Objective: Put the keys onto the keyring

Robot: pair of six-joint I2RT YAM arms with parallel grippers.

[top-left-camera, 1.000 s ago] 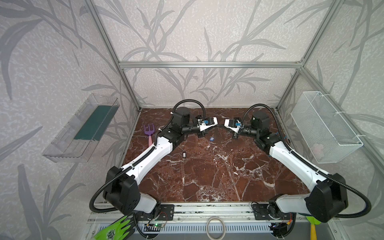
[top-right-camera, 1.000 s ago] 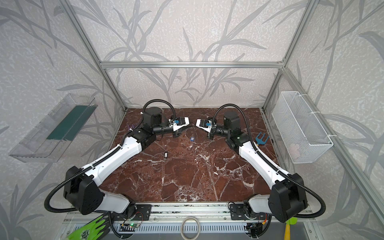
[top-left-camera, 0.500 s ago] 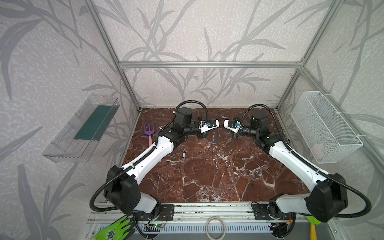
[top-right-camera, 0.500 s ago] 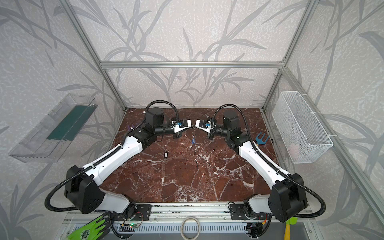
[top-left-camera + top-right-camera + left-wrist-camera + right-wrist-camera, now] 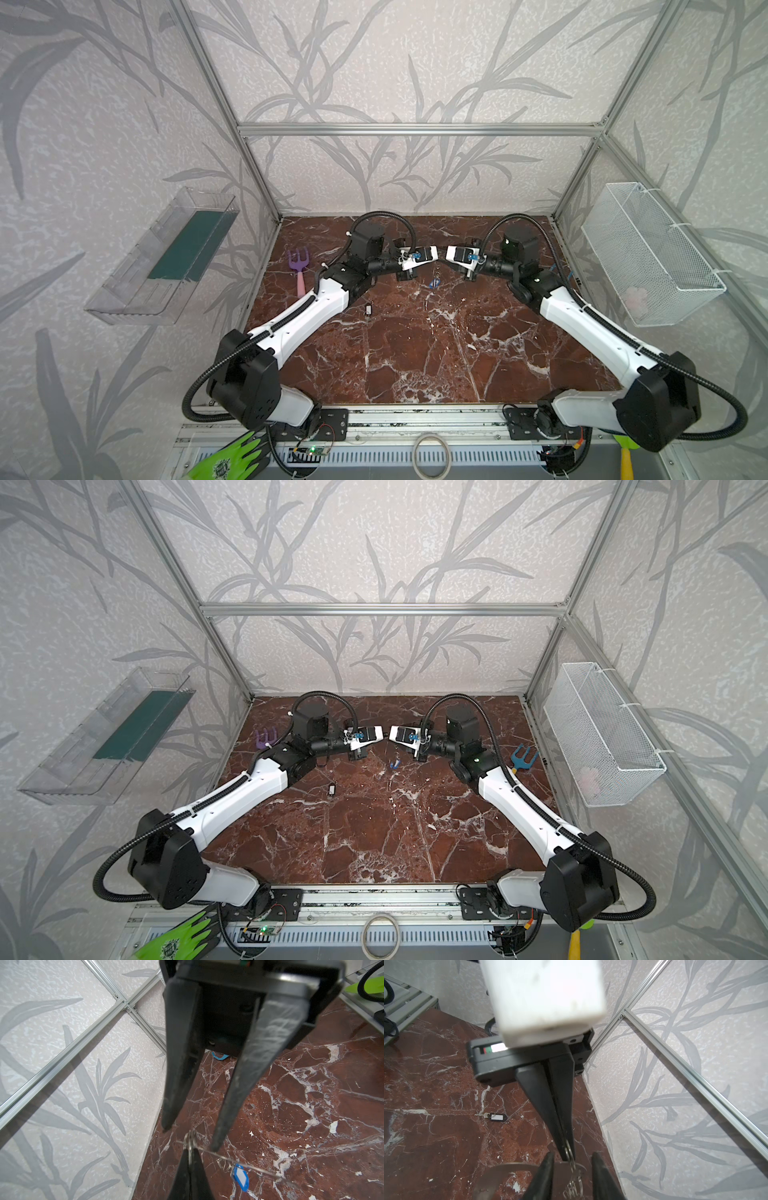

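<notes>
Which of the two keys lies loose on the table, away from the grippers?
The black-tagged key, flat on the marble by itself; the blue-tagged key hangs from the keyring in the left gripper.

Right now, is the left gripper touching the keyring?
Touching. The right wrist view shows the left gripper shut on a small wire loop of the keyring, with its fingertips pinching the loop and no gap.
</notes>
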